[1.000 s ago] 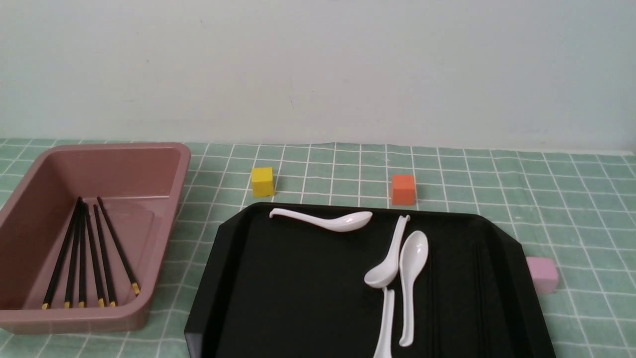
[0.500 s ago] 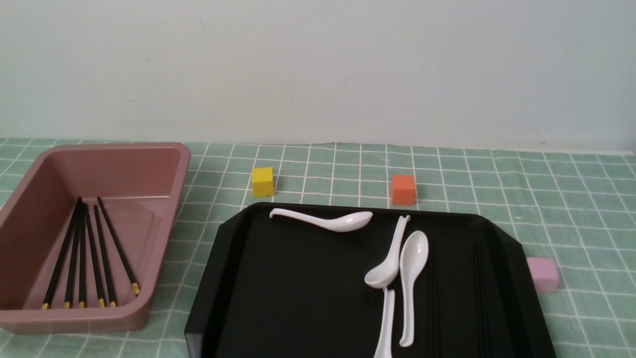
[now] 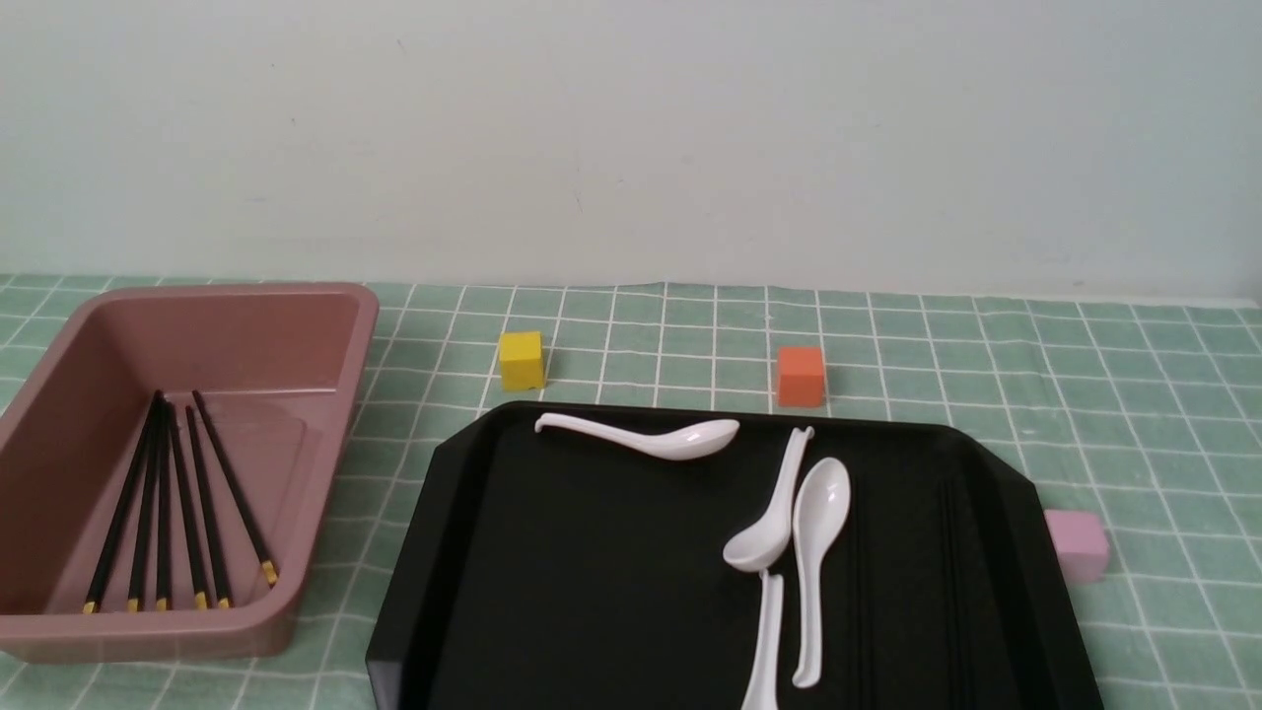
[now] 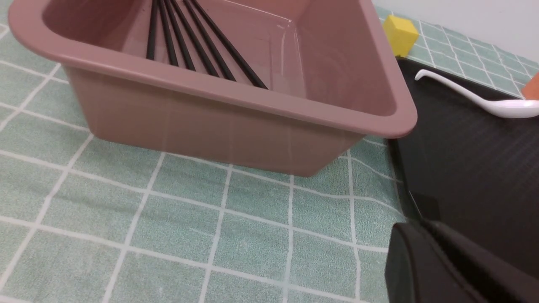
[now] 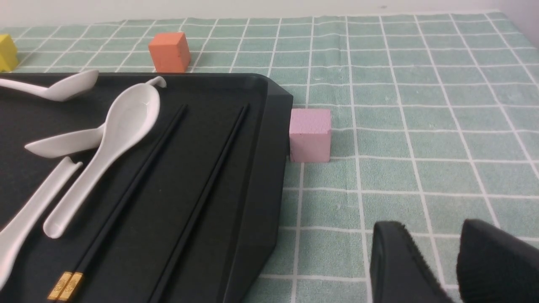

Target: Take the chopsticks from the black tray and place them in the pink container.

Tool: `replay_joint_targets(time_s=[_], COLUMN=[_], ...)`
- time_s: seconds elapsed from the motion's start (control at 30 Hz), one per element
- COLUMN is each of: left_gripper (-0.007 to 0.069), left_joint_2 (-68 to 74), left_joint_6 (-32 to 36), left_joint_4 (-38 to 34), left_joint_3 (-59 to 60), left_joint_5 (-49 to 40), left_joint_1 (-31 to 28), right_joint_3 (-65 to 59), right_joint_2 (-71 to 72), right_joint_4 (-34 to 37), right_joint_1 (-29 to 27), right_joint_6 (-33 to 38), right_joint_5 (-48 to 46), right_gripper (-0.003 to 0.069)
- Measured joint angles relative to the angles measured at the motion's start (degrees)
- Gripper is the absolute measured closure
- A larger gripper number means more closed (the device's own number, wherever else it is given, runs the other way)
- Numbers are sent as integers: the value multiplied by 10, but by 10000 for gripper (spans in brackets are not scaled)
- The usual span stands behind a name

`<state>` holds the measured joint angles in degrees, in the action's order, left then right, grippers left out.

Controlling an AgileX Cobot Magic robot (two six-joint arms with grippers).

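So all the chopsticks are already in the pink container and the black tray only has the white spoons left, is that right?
Not quite. The pink container does hold chopsticks, but the black tray is not down to white spoons: the right wrist view shows more chopsticks still lying on it beside them.

The front view looks forward from the robot's side across the table (image 3: 937, 355) to a pale wall, taking in the dusty-pink plastic tub (image 3: 296, 325) at left and the glossy black plastic tray (image 3: 552, 552).

The left wrist view sits low and close beside that tub (image 4: 219, 122), sharing the small yellow cube (image 4: 400, 34) (image 3: 521, 359).

The right wrist view hovers near the tray's right edge (image 5: 261, 168), sharing the orange cube (image 5: 169, 51) (image 3: 800, 375) and pale pink cube (image 5: 310, 134) (image 3: 1077, 544).
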<state>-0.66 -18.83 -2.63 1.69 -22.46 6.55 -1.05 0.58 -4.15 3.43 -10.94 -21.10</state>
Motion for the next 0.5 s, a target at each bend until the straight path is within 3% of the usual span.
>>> replay_joint_targets(time_s=[0.5], left_gripper=[585], left_joint_2=[0], left_joint_6=[0], left_joint_4=[0], left_joint_3=[0], left_joint_5=[0], left_joint_1=[0], right_joint_3=[0], right_joint_2=[0], right_joint_4=[0], right_joint_1=[0], right_joint_6=[0], right_joint_5=[0], right_gripper=[419])
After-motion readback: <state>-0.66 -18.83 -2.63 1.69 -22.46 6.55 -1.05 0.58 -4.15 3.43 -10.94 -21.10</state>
